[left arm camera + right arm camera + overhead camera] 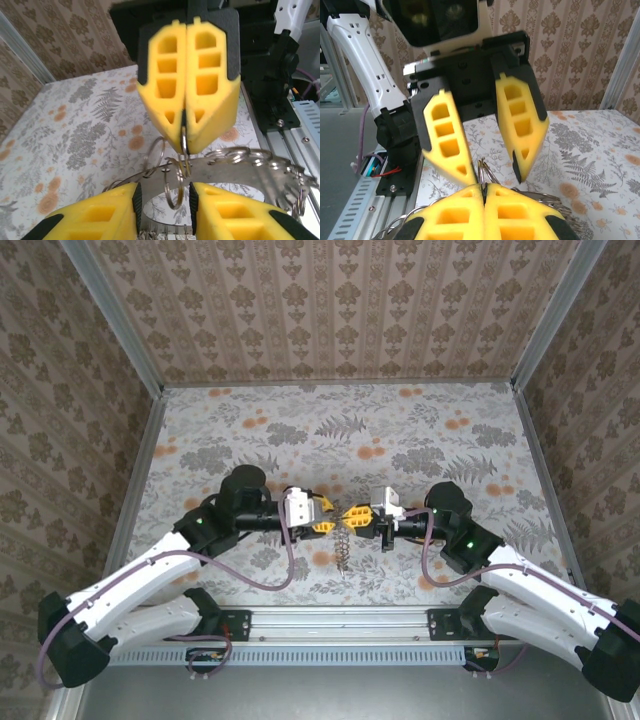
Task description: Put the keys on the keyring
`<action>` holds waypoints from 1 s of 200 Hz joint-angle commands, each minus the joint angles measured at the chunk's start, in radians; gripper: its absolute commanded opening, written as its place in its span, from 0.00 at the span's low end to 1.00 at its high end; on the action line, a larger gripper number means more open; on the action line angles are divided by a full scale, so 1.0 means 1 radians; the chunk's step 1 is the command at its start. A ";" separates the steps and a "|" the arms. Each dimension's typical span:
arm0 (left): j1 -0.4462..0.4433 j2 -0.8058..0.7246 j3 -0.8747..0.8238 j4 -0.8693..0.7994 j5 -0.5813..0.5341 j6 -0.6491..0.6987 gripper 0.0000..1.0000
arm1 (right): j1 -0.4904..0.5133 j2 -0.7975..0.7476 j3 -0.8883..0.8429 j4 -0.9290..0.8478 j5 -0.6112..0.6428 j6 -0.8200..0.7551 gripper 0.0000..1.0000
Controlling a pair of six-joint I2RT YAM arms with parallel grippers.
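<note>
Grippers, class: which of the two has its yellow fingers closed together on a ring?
The right gripper: its fingers meet, pinching a ring of the keyring. The left gripper has its fingers apart, a gap between them.

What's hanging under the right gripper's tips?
The keyring, a string of silvery rings, dangles from the shut right gripper, with one ring pinched in its tips. The left gripper is open, and its fingers are around the top end.
</note>
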 commanded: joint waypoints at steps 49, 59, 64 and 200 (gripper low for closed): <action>0.025 0.031 0.040 0.013 0.029 -0.015 0.19 | -0.002 -0.011 0.005 -0.001 -0.038 -0.041 0.00; 0.026 0.052 0.047 0.010 0.004 -0.021 0.19 | -0.002 -0.013 0.005 -0.002 -0.039 -0.041 0.00; 0.025 0.063 0.053 0.008 -0.009 -0.027 0.19 | -0.003 -0.014 0.005 -0.004 -0.038 -0.043 0.00; 0.049 -0.038 -0.001 -0.112 0.131 -0.038 0.36 | -0.007 -0.015 -0.023 0.068 0.003 0.009 0.00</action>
